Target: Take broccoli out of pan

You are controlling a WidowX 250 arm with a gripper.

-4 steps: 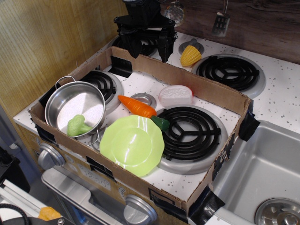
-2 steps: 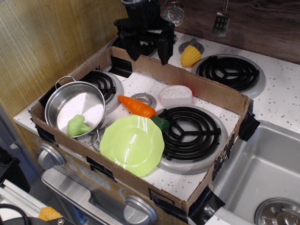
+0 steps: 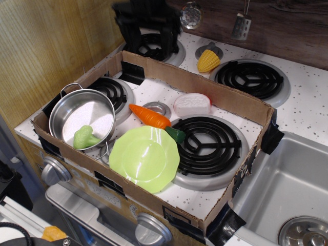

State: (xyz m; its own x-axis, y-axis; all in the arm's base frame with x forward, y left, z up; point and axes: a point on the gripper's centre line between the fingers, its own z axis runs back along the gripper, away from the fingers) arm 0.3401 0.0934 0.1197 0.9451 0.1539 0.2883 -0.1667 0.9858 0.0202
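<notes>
A shiny, mirror-smooth steel pan [image 3: 82, 117] holds a matt, lumpy pale-green plastic broccoli [image 3: 85, 137]. Beside it, a glossy lime plastic plate [image 3: 144, 158]. Rough brown cardboard walls [image 3: 215, 98] surround a speckled white stovetop [image 3: 154, 92]. My gripper [image 3: 147, 28] looks matt black.

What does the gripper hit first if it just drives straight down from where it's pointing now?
Probably the rear-left burner. The gripper is blurred but points downward over that coil, behind the cardboard wall. Depth is unclear. It is nowhere near the broccoli in the pan.
</notes>
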